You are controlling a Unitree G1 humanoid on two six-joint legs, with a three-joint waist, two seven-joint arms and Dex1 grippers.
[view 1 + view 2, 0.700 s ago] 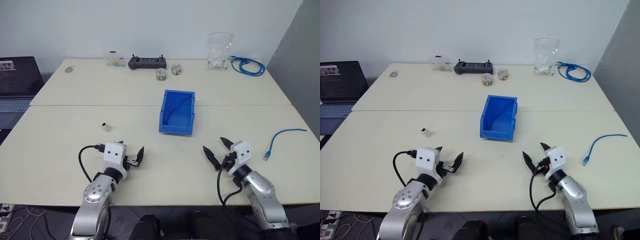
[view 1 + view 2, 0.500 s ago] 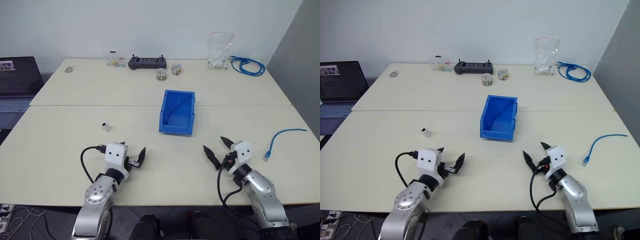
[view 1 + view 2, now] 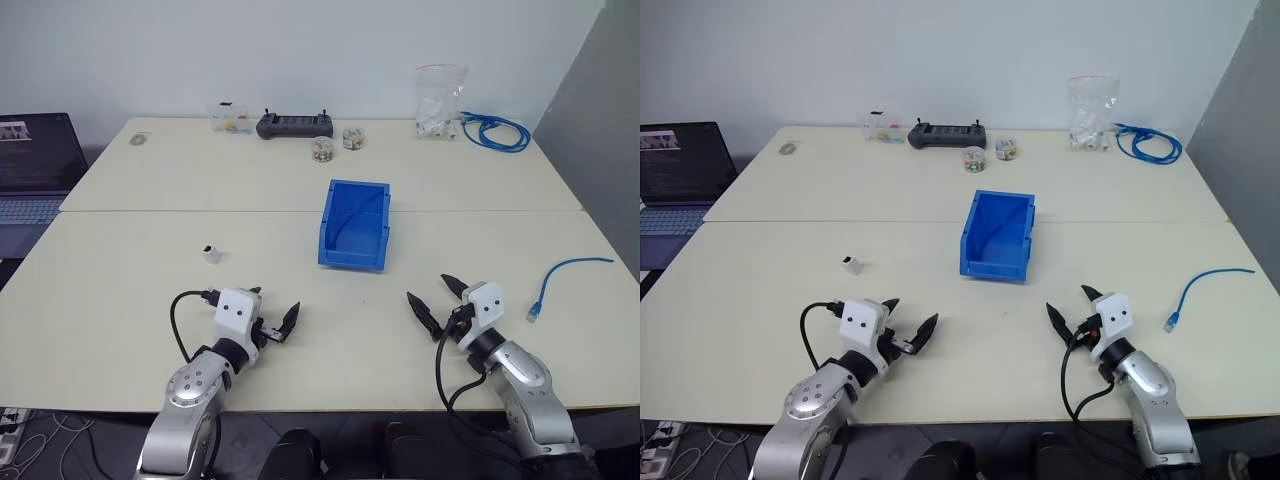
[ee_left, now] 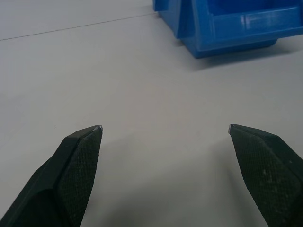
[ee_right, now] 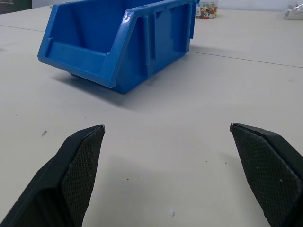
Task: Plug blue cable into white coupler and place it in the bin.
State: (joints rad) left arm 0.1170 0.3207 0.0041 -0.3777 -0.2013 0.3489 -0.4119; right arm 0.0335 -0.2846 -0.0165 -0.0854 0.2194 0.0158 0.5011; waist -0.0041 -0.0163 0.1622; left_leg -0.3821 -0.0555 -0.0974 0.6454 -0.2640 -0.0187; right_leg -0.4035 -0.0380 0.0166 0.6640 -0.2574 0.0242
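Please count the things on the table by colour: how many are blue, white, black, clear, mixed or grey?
Blue: 3 (bin, loose cable, coiled cable)
White: 1 (coupler)
Black: 1 (controller)
Clear: 2 (bag, small box)
Mixed: 2 (bead jars)
Grey: 1 (small ring)
Total: 10
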